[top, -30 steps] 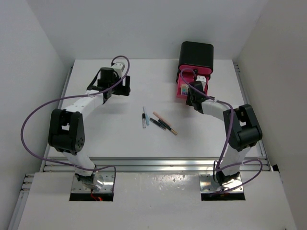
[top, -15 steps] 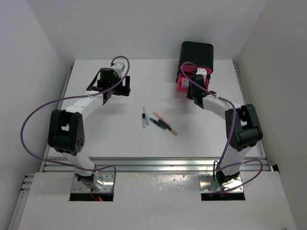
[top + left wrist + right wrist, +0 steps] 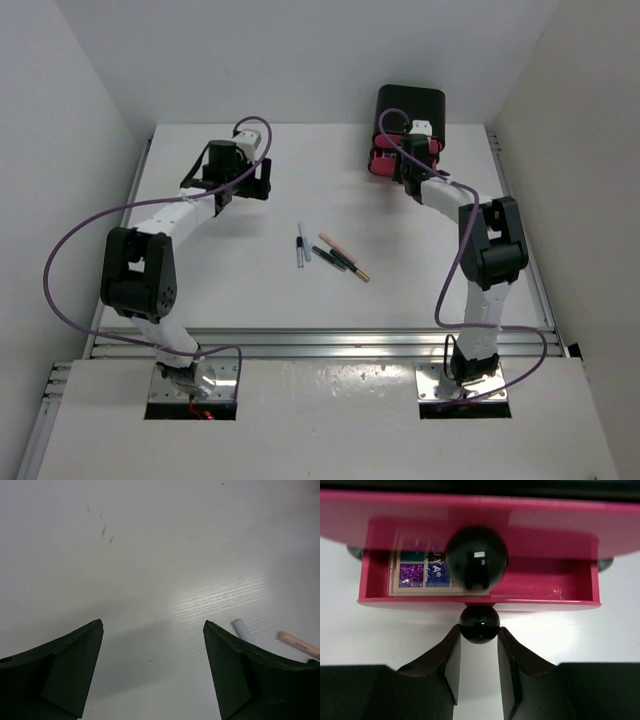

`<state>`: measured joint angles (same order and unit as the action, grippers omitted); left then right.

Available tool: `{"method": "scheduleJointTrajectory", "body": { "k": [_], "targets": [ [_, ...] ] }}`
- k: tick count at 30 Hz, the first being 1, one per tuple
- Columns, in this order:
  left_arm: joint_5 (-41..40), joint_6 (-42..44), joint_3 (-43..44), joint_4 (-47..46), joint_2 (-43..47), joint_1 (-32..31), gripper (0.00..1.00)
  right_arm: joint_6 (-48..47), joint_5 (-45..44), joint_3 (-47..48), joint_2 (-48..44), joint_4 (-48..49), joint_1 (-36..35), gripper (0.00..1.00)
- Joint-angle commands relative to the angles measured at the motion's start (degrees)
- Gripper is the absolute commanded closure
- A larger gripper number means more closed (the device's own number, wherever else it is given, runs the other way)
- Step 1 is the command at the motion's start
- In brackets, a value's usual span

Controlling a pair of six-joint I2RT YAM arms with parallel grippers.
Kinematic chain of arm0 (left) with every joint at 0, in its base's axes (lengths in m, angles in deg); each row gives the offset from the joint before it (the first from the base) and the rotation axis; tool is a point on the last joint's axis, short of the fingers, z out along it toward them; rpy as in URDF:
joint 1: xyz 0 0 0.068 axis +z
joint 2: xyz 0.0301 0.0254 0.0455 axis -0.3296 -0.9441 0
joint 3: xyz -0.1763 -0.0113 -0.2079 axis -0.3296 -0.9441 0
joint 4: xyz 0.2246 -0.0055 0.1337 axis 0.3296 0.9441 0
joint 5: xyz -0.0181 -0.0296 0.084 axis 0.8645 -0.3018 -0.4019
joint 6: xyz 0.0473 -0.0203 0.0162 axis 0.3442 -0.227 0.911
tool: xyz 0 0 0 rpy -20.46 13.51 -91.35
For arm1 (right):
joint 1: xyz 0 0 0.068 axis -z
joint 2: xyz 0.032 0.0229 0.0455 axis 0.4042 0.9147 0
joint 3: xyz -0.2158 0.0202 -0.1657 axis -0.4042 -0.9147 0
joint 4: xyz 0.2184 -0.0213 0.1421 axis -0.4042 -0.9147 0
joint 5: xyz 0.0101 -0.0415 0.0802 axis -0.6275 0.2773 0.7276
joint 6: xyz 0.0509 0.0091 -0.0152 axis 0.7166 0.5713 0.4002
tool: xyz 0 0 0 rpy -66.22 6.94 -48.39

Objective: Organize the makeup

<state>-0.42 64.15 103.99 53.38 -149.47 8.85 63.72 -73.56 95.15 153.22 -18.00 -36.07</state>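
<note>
My right gripper (image 3: 479, 630) is shut on the small black knob (image 3: 479, 624) of the lowest pink drawer (image 3: 555, 585). That drawer stands partly out of the black box (image 3: 410, 108). A square multicoloured palette (image 3: 420, 574) lies in its left half. In the top view the right gripper (image 3: 405, 165) is at the box's front. Several sticks lie mid-table: a silver-blue one (image 3: 300, 246), a black one (image 3: 328, 258) and a peach one (image 3: 344, 257). My left gripper (image 3: 262, 182) is open and empty, over bare table left of the sticks. The left wrist view shows a white stick end (image 3: 243, 629) and the peach stick (image 3: 299, 645).
A second black knob (image 3: 476, 555) on the drawer above sits just over the held one. The black box stands at the table's back right, near the right wall. The table (image 3: 220, 260) is white with a metal rail along its near edge.
My right gripper has moved toward the back with the drawer knob, and the pink drawer has slid further into the black box. The left arm has not moved.
</note>
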Motion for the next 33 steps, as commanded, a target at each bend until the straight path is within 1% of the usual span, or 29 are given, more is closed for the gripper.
{"method": "scheduleJointTrajectory", "body": {
  "k": [1,7,9,11,12,14,15,16,17,19,20,24,27,33],
  "targets": [
    [0.9,1.0,3.1,0.6,-1.0,0.7,0.13,-3.3,1.1,4.9,1.9,8.7,0.7,1.00],
    [0.9,1.0,6.6,1.9,-3.9,0.7,0.13,-3.4,2.5,9.7,6.9,10.4,1.9,1.00],
    [1.4,1.5,8.0,2.4,-4.7,0.7,0.13,-3.2,2.6,10.6,7.7,10.6,1.9,0.95],
    [1.4,1.5,8.9,2.4,-5.5,0.7,0.13,-2.6,2.8,9.8,7.5,11.2,1.9,0.87],
    [1.4,1.5,8.9,2.9,-6.2,0.7,0.13,-2.4,2.8,8.4,7.5,11.5,1.9,0.76],
    [1.9,1.5,10.6,3.5,-7.0,0.7,0.13,-1.2,2.5,7.0,6.2,11.7,1.9,0.67],
    [2.5,1.5,10.6,3.5,-7.6,0.7,0.13,-0.5,2.3,4.7,5.7,11.7,1.8,0.57],
    [2.5,1.5,11.2,3.5,-7.6,0.7,0.13,0.7,1.5,3.8,4.0,11.1,1.7,0.54],
    [2.5,1.5,11.2,3.5,-8.1,0.7,0.13,1.7,0.9,3.0,3.3,10.8,1.5,0.54],
    [3.0,1.5,11.7,4.0,-8.7,0.7,0.13,2.4,-0.7,-0.2,1.2,10.3,1.2,0.49],
    [3.5,1.5,11.7,4.0,-8.7,0.7,0.13,4.4,-1.2,-1.4,0.6,9.3,1.0,0.48],
    [4.0,1.5,12.3,4.0,-9.8,0.7,0.13,8.1,-2.6,-1.4,0.8,4.9,0.7,0.41],
    [4.7,1.5,13.0,4.0,-9.8,0.7,0.13,8.2,-2.9,0.6,3.5,4.7,1.2,0.40],
    [5.2,1.5,13.5,4.0,-10.3,1.3,0.13,8.2,-4.7,8.2,10.1,4.8,2.5,0.40]
  ]
}}
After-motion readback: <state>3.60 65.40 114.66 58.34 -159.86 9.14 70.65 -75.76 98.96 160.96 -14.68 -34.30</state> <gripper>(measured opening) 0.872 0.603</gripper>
